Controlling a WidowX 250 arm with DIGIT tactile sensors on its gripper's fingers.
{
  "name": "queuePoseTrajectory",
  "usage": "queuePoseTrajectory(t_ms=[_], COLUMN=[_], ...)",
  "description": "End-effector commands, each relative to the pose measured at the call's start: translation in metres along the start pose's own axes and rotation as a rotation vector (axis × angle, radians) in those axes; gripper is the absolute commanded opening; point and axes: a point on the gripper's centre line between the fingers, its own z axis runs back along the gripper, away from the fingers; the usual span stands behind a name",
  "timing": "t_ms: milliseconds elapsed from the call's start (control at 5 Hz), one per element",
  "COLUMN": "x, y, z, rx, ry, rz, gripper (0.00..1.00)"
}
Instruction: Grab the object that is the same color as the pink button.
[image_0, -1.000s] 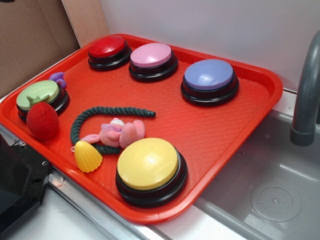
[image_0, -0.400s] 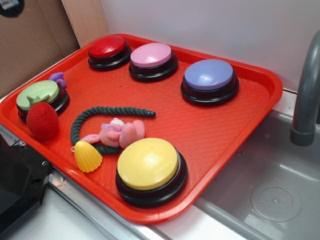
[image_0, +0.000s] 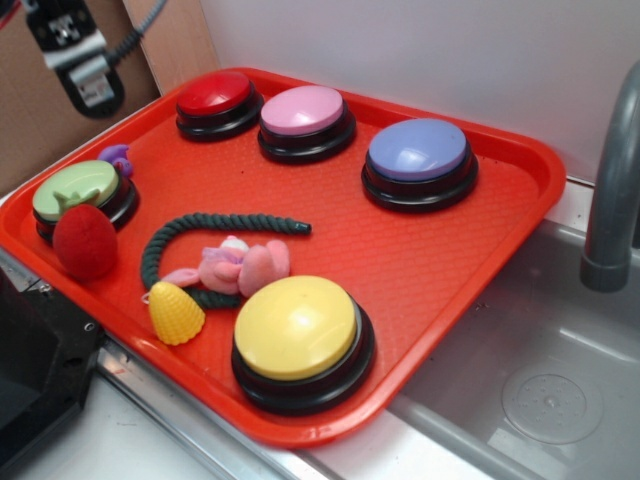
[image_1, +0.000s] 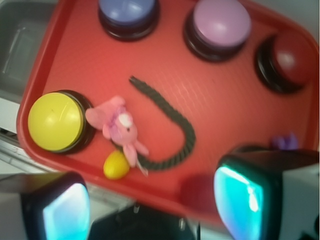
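The pink plush toy (image_0: 232, 265) lies on the red tray (image_0: 420, 260) near its front edge, draped over the green rope (image_0: 200, 228), untouched. The gripper (image_1: 150, 210) hovers high above with its fingers (image_1: 237, 200) spread apart, toy between and ahead.

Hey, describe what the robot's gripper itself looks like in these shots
In the exterior view only part of the arm shows: a black body with a white checker-patterned tag, a grey block and a grey cable. In the wrist view the gripper has two dark fingers with glowing teal-white inner faces.
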Motion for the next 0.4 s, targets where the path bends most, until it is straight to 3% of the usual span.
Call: queuePoseTrajectory(t_ms=[0,200], x=[0.018,0.024], y=[-0.011,-0.011], z=[-0.049,-0.072], rx=[-0.075,-0.111], ry=[-0.072,-0.065], rz=[-0.239,-0.292], gripper=[1.00,1.00])
